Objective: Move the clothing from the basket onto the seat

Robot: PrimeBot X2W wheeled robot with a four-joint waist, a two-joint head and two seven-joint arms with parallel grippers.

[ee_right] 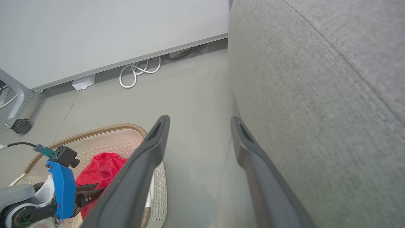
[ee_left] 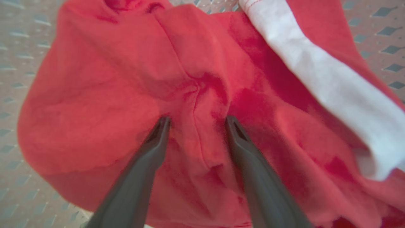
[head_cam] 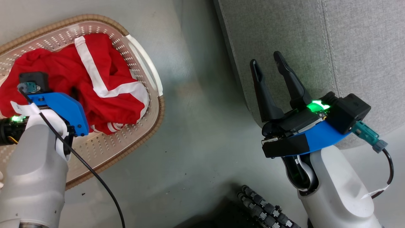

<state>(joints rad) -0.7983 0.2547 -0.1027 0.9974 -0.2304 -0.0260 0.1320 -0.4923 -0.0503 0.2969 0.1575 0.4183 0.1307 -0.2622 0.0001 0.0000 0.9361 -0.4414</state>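
my left gripper (ee_left: 196, 122) stands spread wide, fingertips at the red clothing (head_cam: 104, 85), a fold lying between them, nothing clamped. the clothing lies heaped in the basket (head_cam: 104, 148), at ten o'clock in the head view. my right gripper (head_cam: 266, 60) is likewise wide apart and empty, just beside the edge of the seat (head_cam: 348, 47), at two o'clock.

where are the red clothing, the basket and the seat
red striped fabric clothing (head_cam: 63, 72), head view, red fold
cream perforated plastic basket (head_cam: 104, 148), head view, bare floor
light grey fabric seat (head_cam: 364, 47), head view, cushion face
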